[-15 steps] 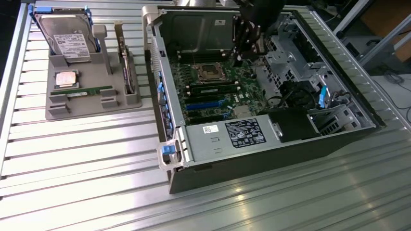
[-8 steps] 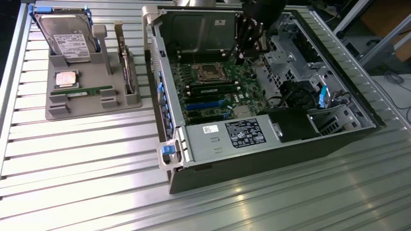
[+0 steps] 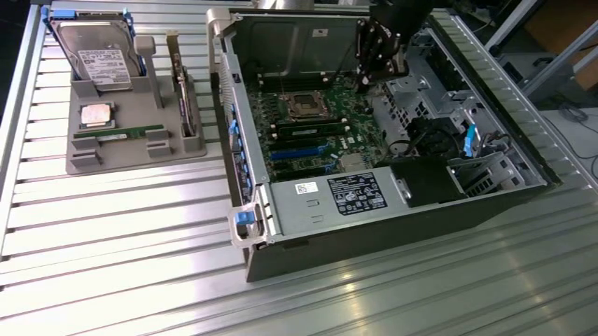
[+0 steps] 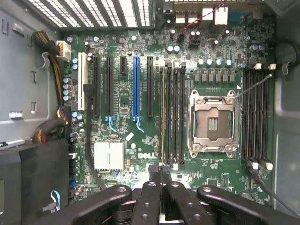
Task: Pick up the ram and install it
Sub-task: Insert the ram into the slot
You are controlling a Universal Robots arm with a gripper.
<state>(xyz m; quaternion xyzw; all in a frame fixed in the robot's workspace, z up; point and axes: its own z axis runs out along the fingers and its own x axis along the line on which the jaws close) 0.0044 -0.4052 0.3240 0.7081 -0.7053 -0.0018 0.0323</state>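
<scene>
My gripper (image 4: pixel 161 187) hangs over the motherboard (image 4: pixel 140 117) inside the open case (image 3: pixel 245 126), fingers (image 4: pixel 149 201) pressed narrow together with nothing between them. It sits just beside the slots (image 4: pixel 172 112) next to the empty socket (image 4: pixel 212 123). A ram (image 3: pixel 122 132) lies in the grey tray (image 3: pixel 84 164), well apart from the case.

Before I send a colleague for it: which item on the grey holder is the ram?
Find the grey holder at the exterior view's left of the open computer case. Below the square processor lies the ram, the only long, narrow green stick, lying lengthwise in its slot.
</scene>
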